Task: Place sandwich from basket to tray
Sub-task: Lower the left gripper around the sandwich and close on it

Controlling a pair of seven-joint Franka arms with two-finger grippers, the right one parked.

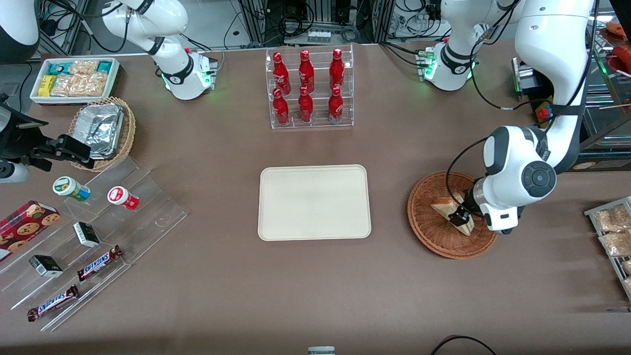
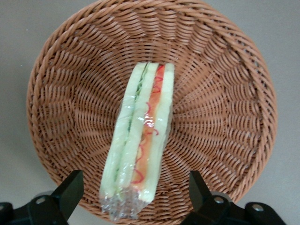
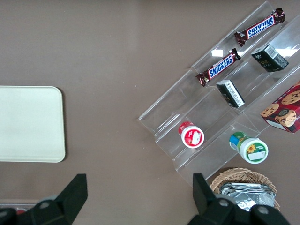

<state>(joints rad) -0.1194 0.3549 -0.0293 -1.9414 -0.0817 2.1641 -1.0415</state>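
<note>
A clear rack (image 1: 311, 88) of red bottles (image 1: 306, 72) stands farther from the camera than the stepped snack display (image 1: 98, 236).

You face a broad brown surface (image 1: 207, 296) under even, bright light. At its edge farthest from the front camera, cables (image 1: 320, 19) and metal frames crowd a pale floor.

reddish-brown woven basket (image 2: 225, 117), cream tray (image 1: 314, 202), black end effector (image 2: 136, 197)
</note>
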